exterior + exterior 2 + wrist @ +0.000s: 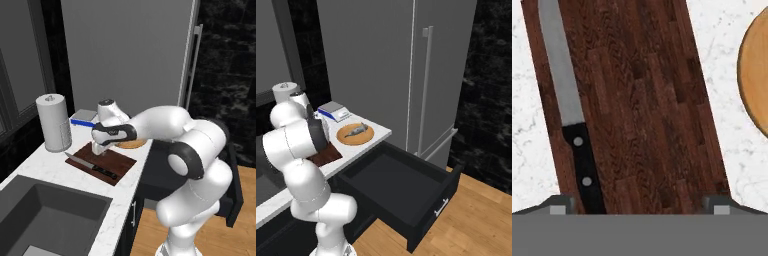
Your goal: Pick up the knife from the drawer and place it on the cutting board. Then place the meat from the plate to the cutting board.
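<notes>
The meat [356, 130] is lying on the plate [345, 138], to the right of the cutting board [118, 159], its long axis running left to right. The gripper [100, 151] is hovering spread and empty over the board, where the knife [90, 166] is resting along the near edge.

paper towel roll [53, 122], kitchen scale [334, 111], sink [45, 215], refrigerator [406, 65]
</notes>
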